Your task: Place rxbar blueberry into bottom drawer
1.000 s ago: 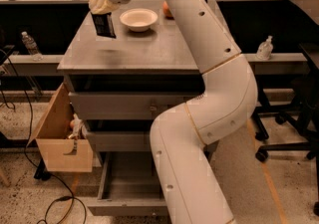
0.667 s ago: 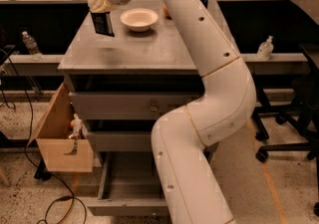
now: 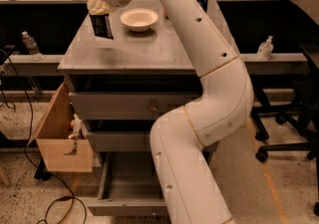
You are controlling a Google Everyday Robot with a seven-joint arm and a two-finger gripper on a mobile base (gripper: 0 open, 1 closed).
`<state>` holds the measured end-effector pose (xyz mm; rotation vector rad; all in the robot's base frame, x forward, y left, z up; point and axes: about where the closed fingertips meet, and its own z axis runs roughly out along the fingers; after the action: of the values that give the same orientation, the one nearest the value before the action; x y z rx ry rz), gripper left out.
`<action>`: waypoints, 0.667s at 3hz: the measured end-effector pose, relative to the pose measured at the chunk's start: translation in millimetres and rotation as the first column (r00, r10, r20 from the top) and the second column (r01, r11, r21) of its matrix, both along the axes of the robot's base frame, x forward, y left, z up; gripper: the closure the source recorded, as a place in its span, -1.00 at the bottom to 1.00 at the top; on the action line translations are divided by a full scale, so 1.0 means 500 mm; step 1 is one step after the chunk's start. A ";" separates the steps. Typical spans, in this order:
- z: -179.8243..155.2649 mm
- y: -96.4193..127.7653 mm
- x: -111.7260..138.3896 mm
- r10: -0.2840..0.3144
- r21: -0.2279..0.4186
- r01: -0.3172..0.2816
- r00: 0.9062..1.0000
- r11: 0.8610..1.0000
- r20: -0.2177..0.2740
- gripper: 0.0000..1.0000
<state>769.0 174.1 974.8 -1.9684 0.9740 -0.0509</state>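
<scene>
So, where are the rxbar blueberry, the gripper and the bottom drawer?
rxbar blueberry (image 3: pixel 102 25): camera view, middle of the dark wrapper.
gripper (image 3: pixel 100 12): camera view, over the cabinet top (image 3: pixel 149 51), left side; between the tips around the bar.
bottom drawer (image 3: pixel 130 177): camera view, bare floor of the open tray.

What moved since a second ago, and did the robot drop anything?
Only the gripper clearly moved. The end effector is now opening around the rxbar blueberry, which is still upright above the back left part of the cabinet top. Nothing was picked up or let go yet. The bowl, the wooden box and the open bottom drawer stayed as they were.
</scene>
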 end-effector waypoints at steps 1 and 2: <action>-0.005 0.004 0.001 0.001 -0.001 -0.001 1.000 1.000 -0.003 -0.43; -0.012 0.008 0.003 0.003 -0.002 -0.003 1.000 1.000 -0.007 -0.91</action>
<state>770.5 178.4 969.0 -1.9737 0.9756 -0.0434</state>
